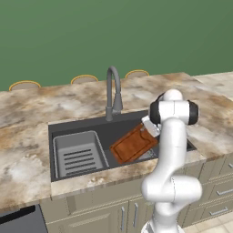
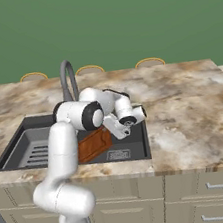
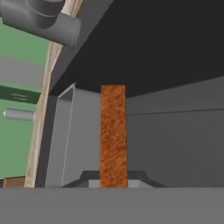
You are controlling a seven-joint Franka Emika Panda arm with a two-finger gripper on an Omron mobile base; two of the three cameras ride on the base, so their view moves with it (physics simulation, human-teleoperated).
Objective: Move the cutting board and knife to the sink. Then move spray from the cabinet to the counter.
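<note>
Cutting board (image 1: pixel 133 144) tilts inside sink (image 1: pixel 68 128), beside rack (image 1: pixel 79 154), below faucet (image 1: pixel 112 92).

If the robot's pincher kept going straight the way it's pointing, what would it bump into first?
The gripper, shut on the cutting board, points down into the sink. Going straight on, the board's far edge would probably meet the grey rack or the sink floor first, though depth is hard to judge.

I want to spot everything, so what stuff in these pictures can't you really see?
- Gripper, hand view: its tips sit hidden behind the cutting board it's shut on.
- Cutting board, left base view: the arm covers its right end.
- Sink, right base view: the arm blocks the basin's middle.
- Faucet, hand view: cut off by the top edge.
</note>
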